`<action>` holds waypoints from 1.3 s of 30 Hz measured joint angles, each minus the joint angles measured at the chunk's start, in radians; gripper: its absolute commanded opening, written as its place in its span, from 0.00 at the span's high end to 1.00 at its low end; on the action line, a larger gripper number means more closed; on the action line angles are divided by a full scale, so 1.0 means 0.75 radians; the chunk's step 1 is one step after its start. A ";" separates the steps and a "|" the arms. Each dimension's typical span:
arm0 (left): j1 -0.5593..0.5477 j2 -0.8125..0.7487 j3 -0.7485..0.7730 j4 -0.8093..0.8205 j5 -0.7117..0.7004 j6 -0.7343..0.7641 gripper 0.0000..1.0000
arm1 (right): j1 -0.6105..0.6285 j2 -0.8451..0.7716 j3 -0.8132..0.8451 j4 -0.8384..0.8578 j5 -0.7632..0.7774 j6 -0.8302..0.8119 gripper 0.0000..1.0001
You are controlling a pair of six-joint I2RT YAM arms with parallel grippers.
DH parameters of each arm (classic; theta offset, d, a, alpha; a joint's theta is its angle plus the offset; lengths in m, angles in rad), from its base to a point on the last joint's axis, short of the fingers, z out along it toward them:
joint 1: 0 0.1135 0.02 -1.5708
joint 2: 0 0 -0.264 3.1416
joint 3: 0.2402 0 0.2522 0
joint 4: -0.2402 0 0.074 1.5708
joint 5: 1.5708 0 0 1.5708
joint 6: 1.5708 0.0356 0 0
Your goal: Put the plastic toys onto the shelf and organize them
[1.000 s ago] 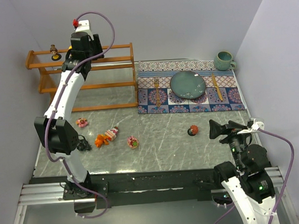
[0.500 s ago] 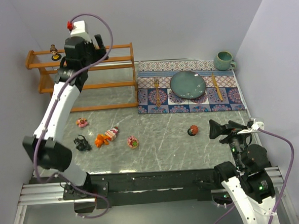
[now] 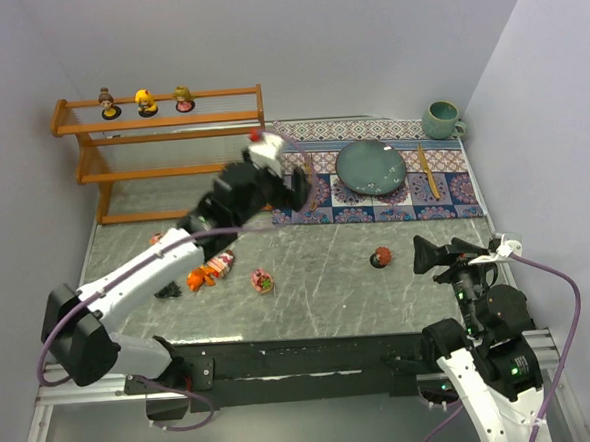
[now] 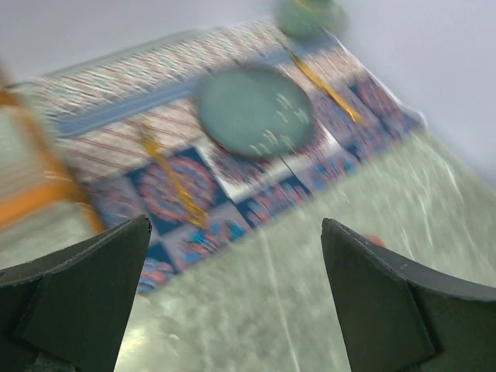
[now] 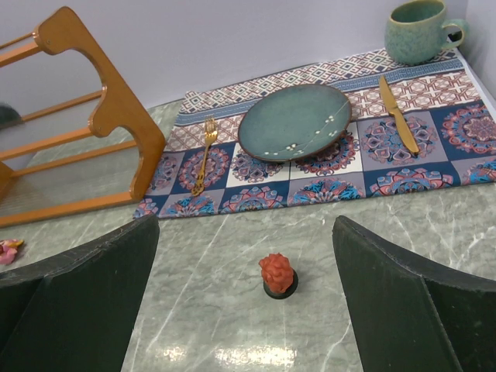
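If you were going for the red toy [image 3: 380, 257] next, I'd drop straight over it and pinch the head above the dark base, because it looked tippy. Your left gripper [image 3: 295, 188] hung over the near-left corner of the placemat [image 3: 454, 193], jaws wide apart with nothing in them. The red toy sat at its 4 o'clock and the loose toys [image 3: 220, 263] at 8. You had three toys [image 3: 146, 101] on the top tier of the shelf [image 3: 172, 170], at 10 o'clock. The right gripper [image 3: 429, 257] gaped empty too.
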 measured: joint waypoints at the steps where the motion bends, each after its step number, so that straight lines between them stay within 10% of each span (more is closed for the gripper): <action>1: -0.043 0.008 -0.047 0.038 0.007 0.014 0.03 | 0.000 0.000 0.000 0.000 0.003 0.000 0.00; 13: -0.304 0.392 -0.282 0.513 0.283 0.146 0.02 | 0.000 0.000 0.000 -0.003 0.040 0.001 0.00; 39: -0.403 1.058 -0.028 1.005 0.469 0.332 0.14 | 0.000 0.000 0.000 -0.004 0.040 0.001 0.00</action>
